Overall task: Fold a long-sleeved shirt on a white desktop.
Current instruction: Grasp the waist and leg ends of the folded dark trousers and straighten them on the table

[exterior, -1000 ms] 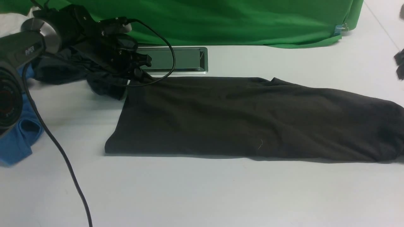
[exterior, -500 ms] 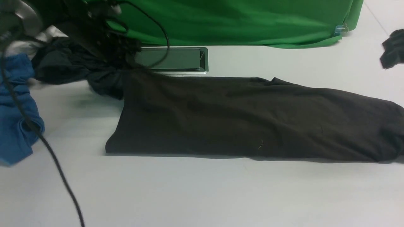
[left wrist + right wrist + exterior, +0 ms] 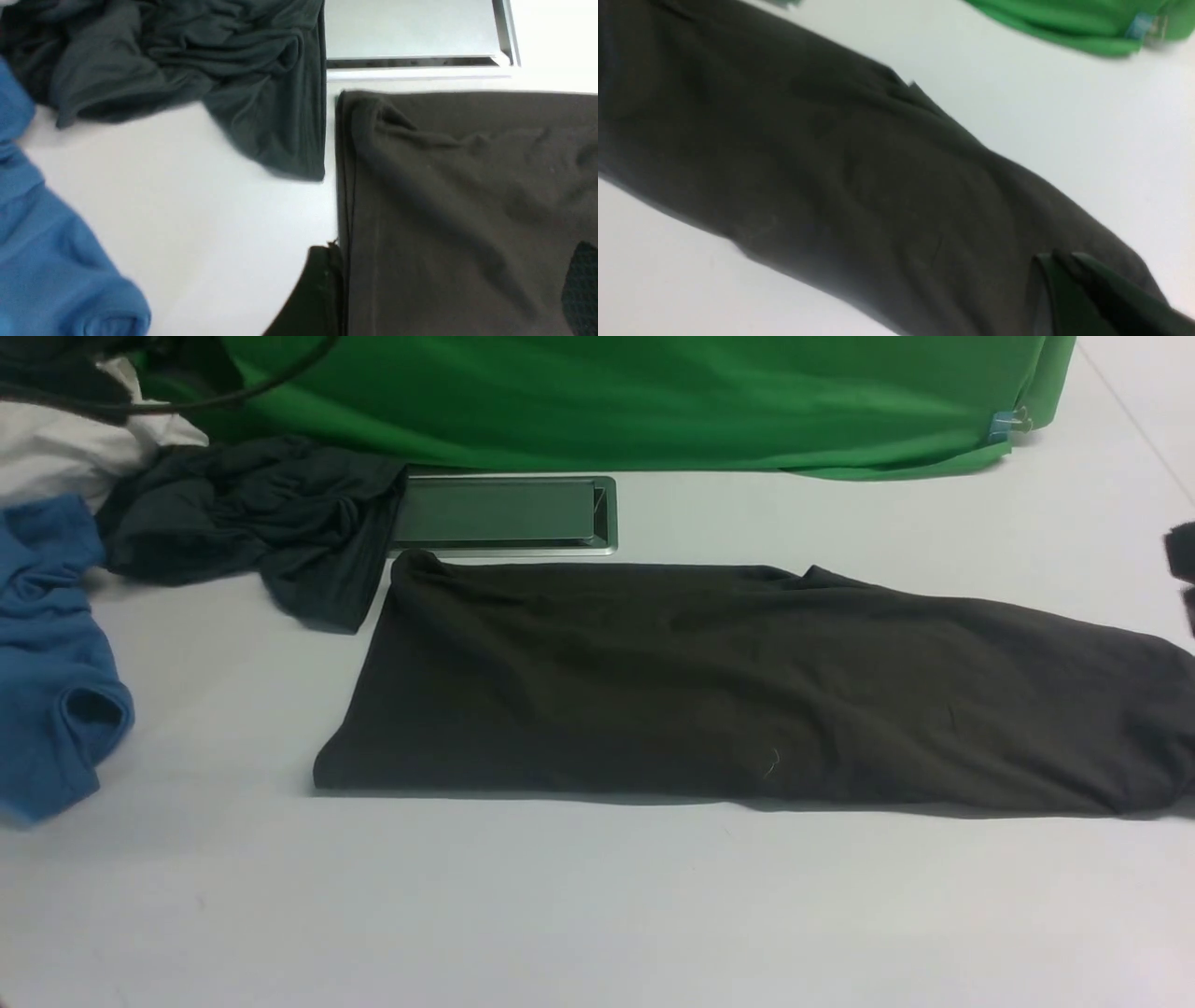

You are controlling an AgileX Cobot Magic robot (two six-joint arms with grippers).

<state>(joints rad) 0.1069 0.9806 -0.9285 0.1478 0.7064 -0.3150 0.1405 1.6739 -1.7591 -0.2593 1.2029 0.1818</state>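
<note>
the long-sleeved shirt (image 3: 709,681) lies folded into one long dark band across the middle of the white desktop (image 3: 597,915). its left end is squared off and its right end runs out past the edge of the front view. the cloth lies flat with soft creases, and a pale bit of thread (image 3: 771,763) sits near its front edge.

the shirt's far left corner stops just short of the silver-rimmed cable hatch (image 3: 499,511); the left wrist view shows a thin strip of desktop between them. a crumpled teal-grey garment (image 3: 252,513) covers the hatch's left end and hangs just beside the shirt's left edge, not touching it. further left lie a blue garment (image 3: 47,691) and a white cloth (image 3: 56,453). a green cloth (image 3: 653,401) runs along the back. a small blue clip (image 3: 1003,426) sits at its right corner, too small to tell whether it bears any print.

the left gripper (image 3: 455,252) hangs over the shirt's left end with its jaws spread wide. one of its fingers (image 3: 317,294) sits at the shirt's edge and the other is over the cloth, with nothing clamped between them. the right gripper (image 3: 1057,261) is above the shirt's right end, its jaws pressed together. the blurred right wrist view shows no cloth pinched in them. in the front view only a dark piece of it (image 3: 1184,560) shows at the right edge.
</note>
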